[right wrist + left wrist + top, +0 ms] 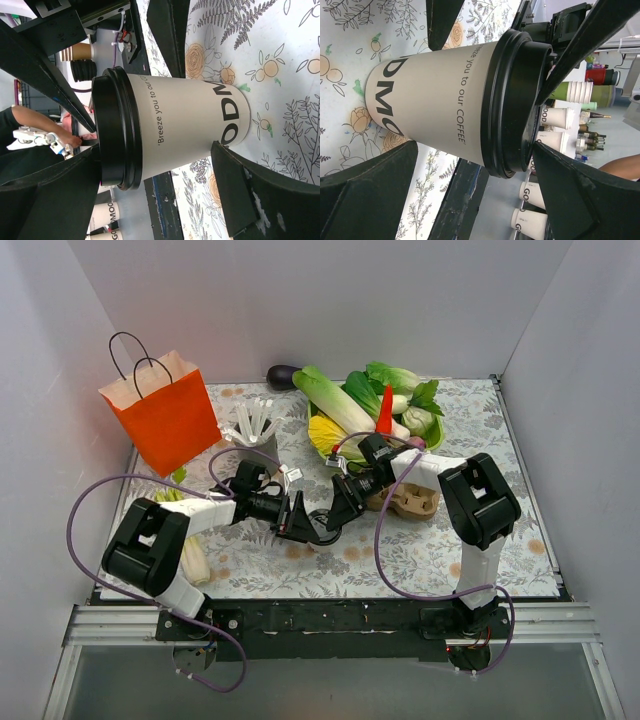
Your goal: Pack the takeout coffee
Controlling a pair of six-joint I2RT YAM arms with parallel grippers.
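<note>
The takeout coffee (320, 532), a cream-white paper cup with a black lid, stands upright on the floral cloth mid-table. In the top view the two grippers mostly hide it. My left gripper (305, 527) meets it from the left and my right gripper (337, 515) from the right. In the left wrist view the cup (435, 95) fills the frame, and the left gripper (475, 147) is open and rolled sideways, one finger by the base and one by the lid. The right gripper (155, 146) is open the same way around the cup (180, 125). Neither pinches it.
A brown pulp tray (410, 502) lies just right of the grippers. An orange paper bag (165, 420) stands at the back left, with a grey cup of white sticks (252, 430) beside it. Vegetables fill a green bowl (432, 435) at the back. A pale vegetable (192, 555) lies near the left arm.
</note>
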